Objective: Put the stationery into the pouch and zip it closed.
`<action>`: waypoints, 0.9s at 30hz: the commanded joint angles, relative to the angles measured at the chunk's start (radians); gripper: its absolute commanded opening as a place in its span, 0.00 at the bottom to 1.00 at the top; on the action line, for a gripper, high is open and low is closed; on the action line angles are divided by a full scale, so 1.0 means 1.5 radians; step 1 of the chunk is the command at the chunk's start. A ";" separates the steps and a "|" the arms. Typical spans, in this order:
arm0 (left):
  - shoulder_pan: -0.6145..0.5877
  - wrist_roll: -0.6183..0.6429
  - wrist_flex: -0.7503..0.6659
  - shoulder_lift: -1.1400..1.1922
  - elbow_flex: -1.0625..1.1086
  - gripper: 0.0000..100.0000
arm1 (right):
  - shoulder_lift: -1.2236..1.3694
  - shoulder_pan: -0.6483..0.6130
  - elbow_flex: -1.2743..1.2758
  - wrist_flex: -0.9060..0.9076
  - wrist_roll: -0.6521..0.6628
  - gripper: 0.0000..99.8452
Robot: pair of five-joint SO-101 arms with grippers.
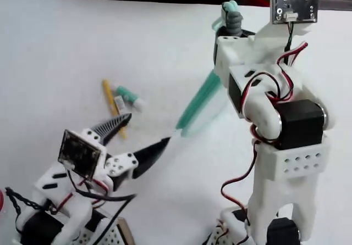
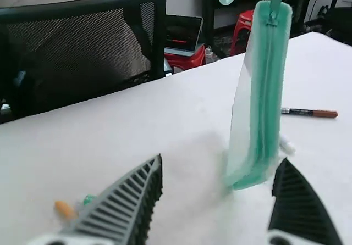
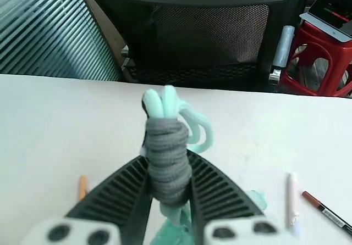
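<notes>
One pouch (image 1: 199, 106) hangs — clamped in right pincer (image 3: 169, 167).

White 3D-printed arms (image 1: 286, 168) w/ blk servos (image 1: 300, 121), red/blk/white cables (image 1: 254, 160), ribbed blk pincer fingers (image 2: 126, 201).

Teal pouch (image 1: 201, 102) hanging slantwise over the white table (image 1: 66, 47), between the two arms.

The right gripper (image 1: 232, 29), near the table's far edge, holds the pouch by its grey-wrapped pull (image 1: 234, 18). The pouch slopes down from there, and its lower corner lies just beside the tip of one black finger of the left gripper (image 1: 148, 128), whose jaws stand wide apart. An orange pen (image 1: 111, 103) and a green-and-white marker (image 1: 129, 96) lie side by side on the surface, toward its left edge, by the other finger's tip.
</notes>
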 commanded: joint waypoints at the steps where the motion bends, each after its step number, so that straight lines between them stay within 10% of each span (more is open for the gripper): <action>1: 0.021 0.075 -0.069 -0.079 0.078 0.32 | -0.001 0.005 -0.002 -0.019 -0.004 0.02; 27: 0.111 -0.048 -0.559 -0.087 0.428 0.23 | 0.080 0.021 -0.002 -0.011 -0.008 0.02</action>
